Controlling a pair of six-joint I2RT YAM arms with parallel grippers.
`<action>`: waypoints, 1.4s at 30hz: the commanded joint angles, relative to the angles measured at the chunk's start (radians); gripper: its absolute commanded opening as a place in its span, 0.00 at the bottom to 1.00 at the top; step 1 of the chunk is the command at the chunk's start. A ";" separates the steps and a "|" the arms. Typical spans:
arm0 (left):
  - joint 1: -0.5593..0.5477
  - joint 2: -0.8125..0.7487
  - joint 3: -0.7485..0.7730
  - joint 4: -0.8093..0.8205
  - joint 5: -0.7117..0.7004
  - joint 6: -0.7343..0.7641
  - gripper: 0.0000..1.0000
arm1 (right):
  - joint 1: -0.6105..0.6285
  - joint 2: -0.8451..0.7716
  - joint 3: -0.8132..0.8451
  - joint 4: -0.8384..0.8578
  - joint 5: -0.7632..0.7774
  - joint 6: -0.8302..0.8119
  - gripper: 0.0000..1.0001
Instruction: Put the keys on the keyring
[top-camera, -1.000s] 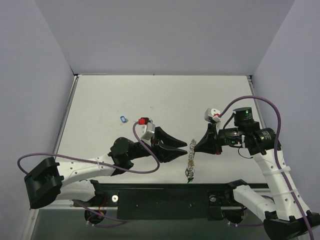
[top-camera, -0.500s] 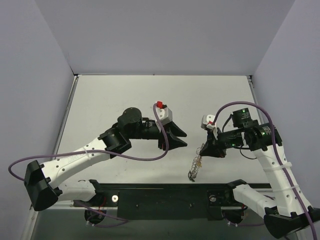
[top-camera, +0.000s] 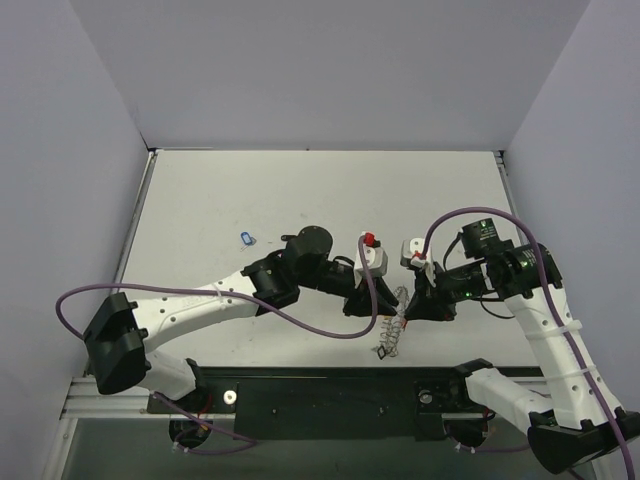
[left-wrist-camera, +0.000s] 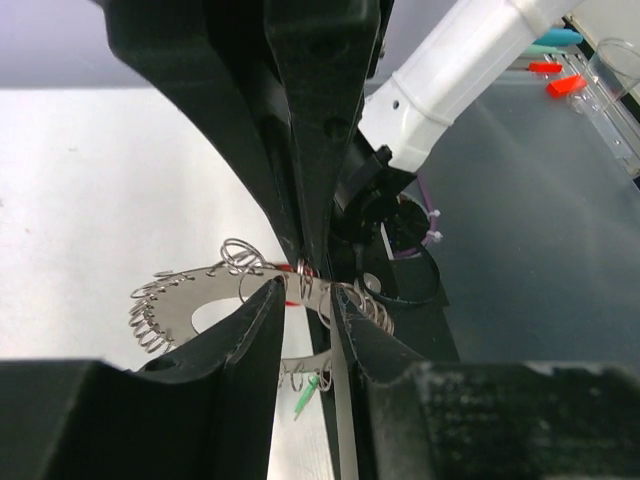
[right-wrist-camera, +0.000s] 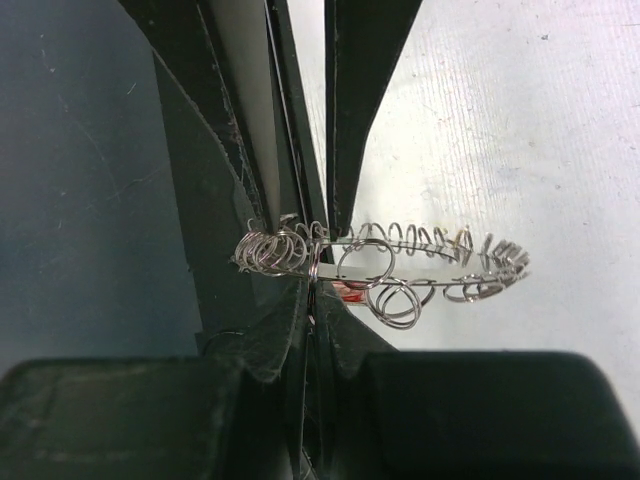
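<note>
From where I sit the job looks partly done. The keyring (top-camera: 392, 322) hangs off the table (top-camera: 200, 200), low and right of centre in the overhead view, between my two grippers. A green key (left-wrist-camera: 305, 396) dangles from its lower rim, so I judge that one is on. A red key (left-wrist-camera: 290, 300) shows at the rim right where the fingers meet, but I cannot tell whether it is threaded. The blue key (top-camera: 247, 238) lies on the table towards the upper left, well apart from the ring, so it at least is left to do.

The right gripper (right-wrist-camera: 312, 300) has its fingers pressed together on the ring's rim at the loops, carrying it. The left gripper (left-wrist-camera: 305, 310) is almost closed around the same stretch of rim, by the red key. I cannot tell whether it actually pinches either.
</note>
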 joint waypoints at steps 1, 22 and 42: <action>-0.008 0.012 -0.001 0.181 0.015 -0.034 0.34 | -0.006 -0.014 0.022 -0.035 -0.050 -0.023 0.00; -0.026 0.068 0.002 0.183 0.032 -0.045 0.31 | -0.029 -0.023 0.025 -0.039 -0.090 -0.025 0.00; -0.026 0.003 -0.061 0.314 -0.032 -0.131 0.00 | -0.084 -0.066 -0.036 0.043 -0.174 0.025 0.28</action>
